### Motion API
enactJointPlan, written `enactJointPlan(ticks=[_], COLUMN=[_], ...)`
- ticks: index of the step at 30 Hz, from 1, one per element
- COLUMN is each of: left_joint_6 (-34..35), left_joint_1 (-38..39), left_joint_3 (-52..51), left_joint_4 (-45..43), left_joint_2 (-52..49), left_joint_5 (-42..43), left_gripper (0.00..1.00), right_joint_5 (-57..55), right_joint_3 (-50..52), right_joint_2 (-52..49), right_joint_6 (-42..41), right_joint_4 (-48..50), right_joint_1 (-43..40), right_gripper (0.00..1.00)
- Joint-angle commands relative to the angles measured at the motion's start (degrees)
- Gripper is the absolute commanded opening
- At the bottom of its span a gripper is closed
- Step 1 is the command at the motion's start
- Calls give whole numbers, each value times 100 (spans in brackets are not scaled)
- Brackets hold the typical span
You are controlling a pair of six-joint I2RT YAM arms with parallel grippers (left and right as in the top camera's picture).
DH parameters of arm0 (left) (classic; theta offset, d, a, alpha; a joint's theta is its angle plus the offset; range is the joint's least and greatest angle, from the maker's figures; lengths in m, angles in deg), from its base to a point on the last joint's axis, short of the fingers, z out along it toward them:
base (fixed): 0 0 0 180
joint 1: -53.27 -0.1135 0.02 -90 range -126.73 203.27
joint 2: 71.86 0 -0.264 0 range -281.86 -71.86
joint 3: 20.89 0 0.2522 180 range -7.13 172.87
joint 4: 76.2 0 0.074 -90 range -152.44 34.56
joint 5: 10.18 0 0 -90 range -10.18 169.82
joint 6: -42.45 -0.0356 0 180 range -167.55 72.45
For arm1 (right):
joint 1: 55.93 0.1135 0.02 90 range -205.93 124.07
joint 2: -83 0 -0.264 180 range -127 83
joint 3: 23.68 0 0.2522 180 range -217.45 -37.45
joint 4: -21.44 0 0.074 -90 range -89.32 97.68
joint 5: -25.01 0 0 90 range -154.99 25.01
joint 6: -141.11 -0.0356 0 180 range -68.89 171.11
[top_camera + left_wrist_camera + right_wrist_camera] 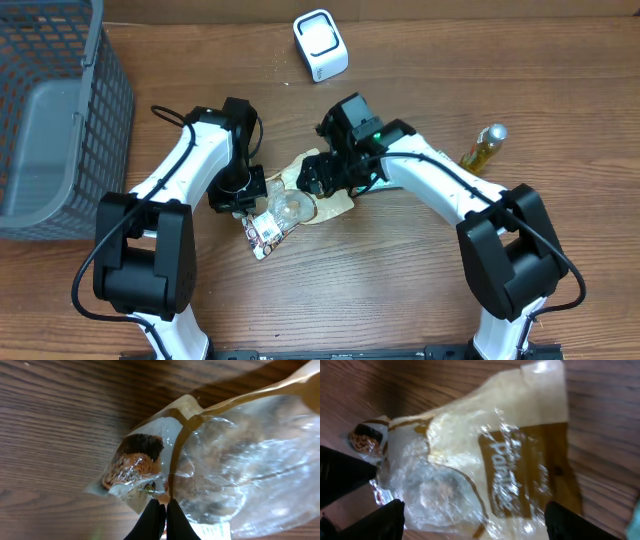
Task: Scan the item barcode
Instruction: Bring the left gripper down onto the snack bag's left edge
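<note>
The item is a clear and tan plastic snack bag (300, 200) lying on the table between my two arms. In the left wrist view the bag (240, 455) fills the right half, with a dark printed corner. My left gripper (161, 504) is shut on the bag's seamed edge. A white printed label (215, 532) peeks out beside its fingers; no barcode is readable. In the right wrist view the bag (485, 465) lies under my right gripper (475, 520), which is open with one finger on each side of it. A white scanner (321, 44) stands at the back.
A grey plastic basket (60, 110) sits at the far left. A small bottle with yellow liquid (484, 146) lies at the right, close to my right arm. Both arms crowd the table's middle.
</note>
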Motion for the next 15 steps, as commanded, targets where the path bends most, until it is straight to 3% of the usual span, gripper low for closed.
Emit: enactJointPlan(ticks=[1, 15], left_joint_6=[61, 59], left_joint_1=[-24, -24], left_joint_3=[-157, -588], left_joint_4=[-142, -669], left_joint_2=[31, 31], left_joint_5=[-42, -44], left_gripper=[4, 5], right_joint_5=[85, -459], right_joint_3=[166, 177], right_joint_2=[-35, -505], right_joint_6=[17, 0], right_joint_4=[321, 953], right_joint_1=[131, 186], right_gripper=[80, 81])
